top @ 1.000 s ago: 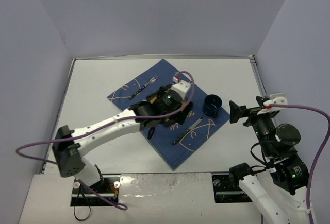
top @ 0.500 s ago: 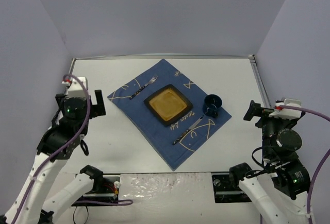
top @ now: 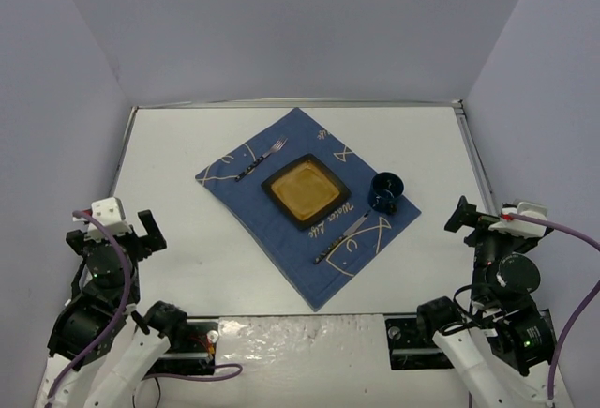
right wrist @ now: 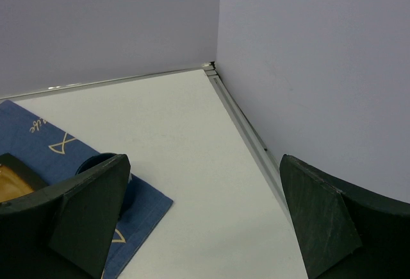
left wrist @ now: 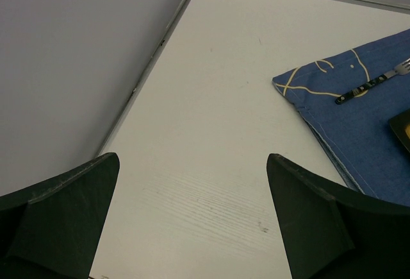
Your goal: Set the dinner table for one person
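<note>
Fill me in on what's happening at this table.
A place for one lies on the dinner table: a blue cloth carries an amber square plate, with a fork to its far left, a knife to its near right and a dark blue cup at the right corner. Neither arm handles anything: the left gripper and the right gripper hang open near the table's near corners, clear of the cloth.

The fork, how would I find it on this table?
Look at the big white dinner table and find the blue cloth in its middle, with a square amber plate on it. The fork lies on the cloth on the plate's far left side. It has prongs at its tip, while the knife lies on the plate's other side, near the blue cup.
</note>
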{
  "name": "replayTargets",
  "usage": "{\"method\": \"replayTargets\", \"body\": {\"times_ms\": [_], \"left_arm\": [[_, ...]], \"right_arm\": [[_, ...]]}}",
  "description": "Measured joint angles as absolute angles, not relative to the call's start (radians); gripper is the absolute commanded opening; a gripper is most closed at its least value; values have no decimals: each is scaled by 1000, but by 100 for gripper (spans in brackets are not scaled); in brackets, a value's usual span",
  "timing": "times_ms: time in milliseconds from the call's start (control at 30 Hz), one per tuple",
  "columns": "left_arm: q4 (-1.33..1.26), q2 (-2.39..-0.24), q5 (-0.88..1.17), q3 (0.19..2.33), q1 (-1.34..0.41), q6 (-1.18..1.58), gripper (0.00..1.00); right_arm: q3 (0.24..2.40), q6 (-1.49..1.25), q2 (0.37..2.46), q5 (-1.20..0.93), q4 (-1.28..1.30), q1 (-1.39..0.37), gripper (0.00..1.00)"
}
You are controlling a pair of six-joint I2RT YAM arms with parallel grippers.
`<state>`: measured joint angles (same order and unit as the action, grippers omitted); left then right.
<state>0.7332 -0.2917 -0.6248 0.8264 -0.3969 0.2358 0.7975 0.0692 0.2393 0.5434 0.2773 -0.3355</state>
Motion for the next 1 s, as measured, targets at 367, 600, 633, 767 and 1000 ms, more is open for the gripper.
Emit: {"method": "replayTargets", "body": {"times_ms": [367, 600, 633, 767, 1000], "left_arm": [[733, -353, -636, 825, -397, 244, 97], [733, -352, -637, 825, -397, 244, 97], [733, -352, -637, 825, -397, 244, 97], [733, -352, -636, 825, -397, 244, 97], [732, -352, -636, 825, -397, 244, 97]], "right_arm": [[730, 51, 168, 557, 242, -336, 100], [723, 49, 162, 595, 234, -336, 100], [723, 49, 162, 597, 235, -336, 100], [723, 45, 162, 601, 234, -336, 100], [723, 45, 162, 603, 234, -336, 100]]}}
